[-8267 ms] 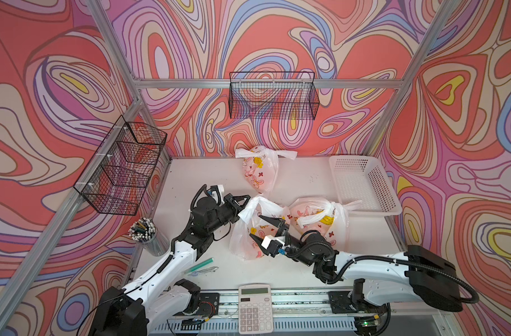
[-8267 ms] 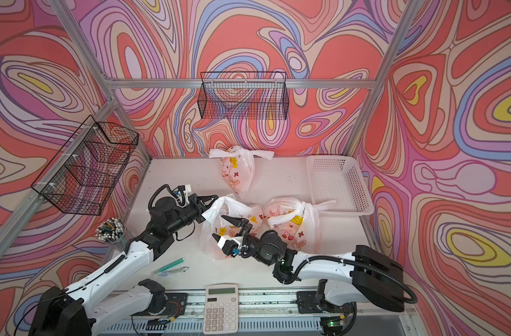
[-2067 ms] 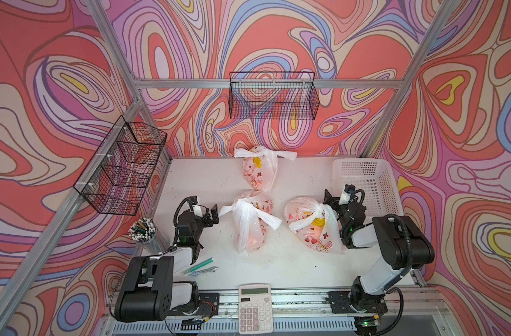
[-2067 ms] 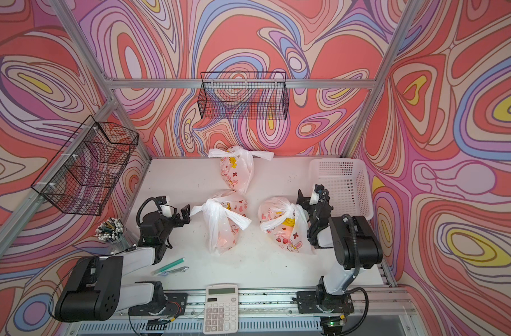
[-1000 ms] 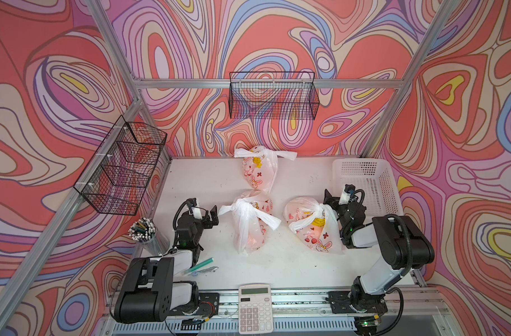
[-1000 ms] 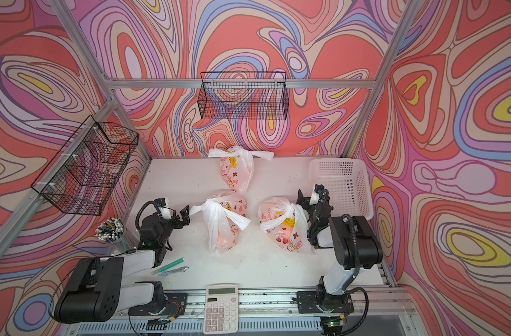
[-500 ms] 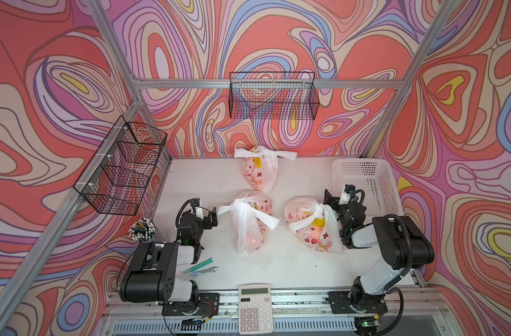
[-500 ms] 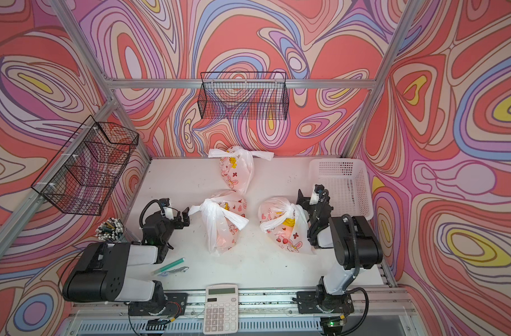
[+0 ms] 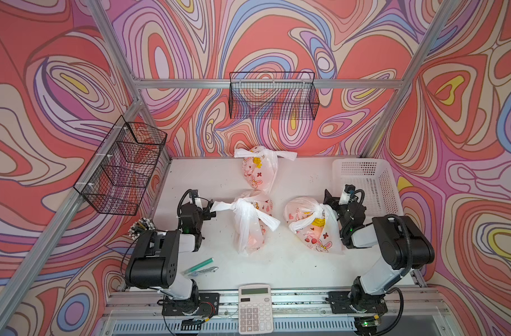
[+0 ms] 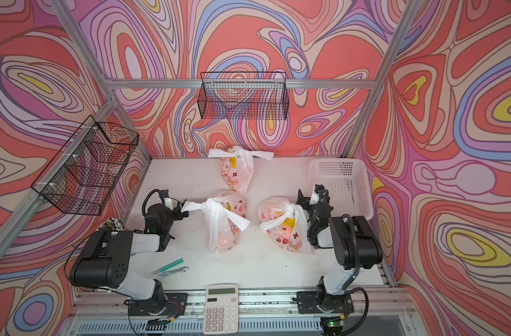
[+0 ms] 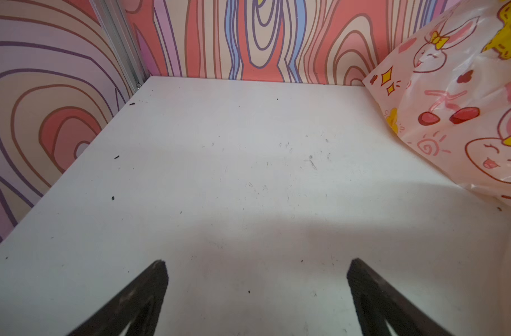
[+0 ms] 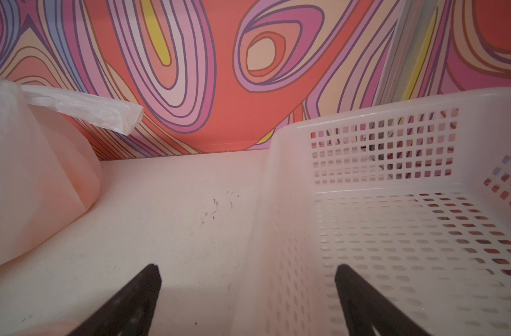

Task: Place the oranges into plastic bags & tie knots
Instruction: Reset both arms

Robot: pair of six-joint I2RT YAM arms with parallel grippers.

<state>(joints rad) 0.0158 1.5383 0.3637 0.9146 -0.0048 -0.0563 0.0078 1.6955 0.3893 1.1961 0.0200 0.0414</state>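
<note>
Three tied plastic bags (image 9: 245, 229) holding oranges (image 9: 253, 240) lie mid-worktop (image 9: 292, 267), and the basket (image 9: 362, 174) is empty. Left tool (image 9: 210, 210) and right tool (image 9: 337, 193) rest spread, gripping nothing. Any retreat should steer wide of the knots (image 9: 242, 205) and their floppy ends.

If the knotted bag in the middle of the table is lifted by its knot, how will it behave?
The middle bag will probably sag and swing: its film is thin and slumped. It seems heavy for its size, as orange colour shows through near its bottom. The knot looks tight, so it should hold.
</note>
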